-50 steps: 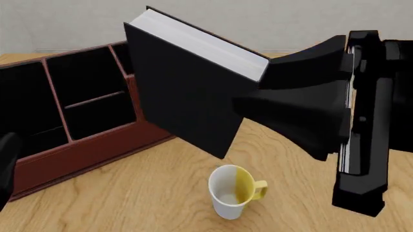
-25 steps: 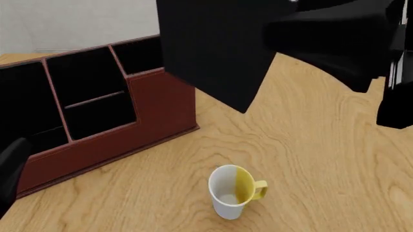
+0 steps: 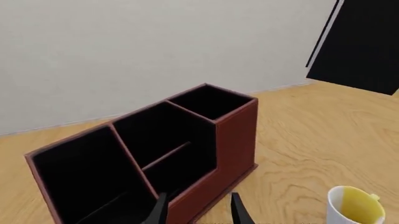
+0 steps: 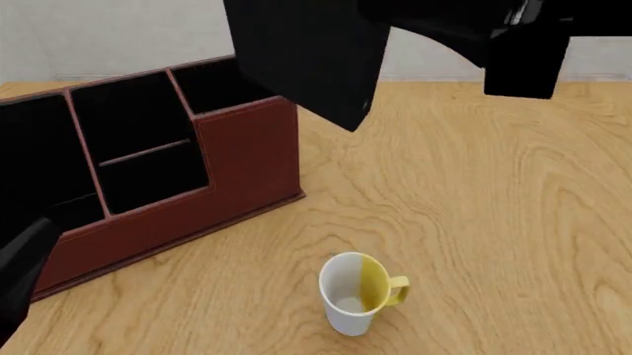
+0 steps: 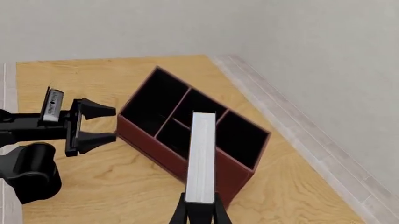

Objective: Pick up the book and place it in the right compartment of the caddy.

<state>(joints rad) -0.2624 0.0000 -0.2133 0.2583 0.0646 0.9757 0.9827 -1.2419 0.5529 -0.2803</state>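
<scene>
My right gripper (image 4: 385,26) is shut on the black book (image 4: 301,59) and holds it high in the air, above and just right of the caddy's right end. In the right wrist view the book's white page edge (image 5: 201,158) runs up from my right gripper (image 5: 201,211), over the reddish-brown caddy (image 5: 145,140). The caddy (image 4: 247,163) stands at the table's left. Its right compartment (image 4: 219,87) is a tall black-lined end bin, also seen in the right wrist view (image 5: 242,137) and the left wrist view (image 3: 210,101). My left gripper (image 3: 196,214) is open and empty, low before the caddy's front.
A white mug with a yellow inside (image 4: 356,293) stands on the wooden table near the front, right of the caddy; it also shows in the left wrist view (image 3: 355,205). My left arm (image 5: 37,140) lies in front of the caddy. A wall runs behind the table.
The right arm has lifted the book higher and carried it left and farther back, toward the caddy's right end. The left arm has moved a little to the right; the caddy and mug have stayed put.
</scene>
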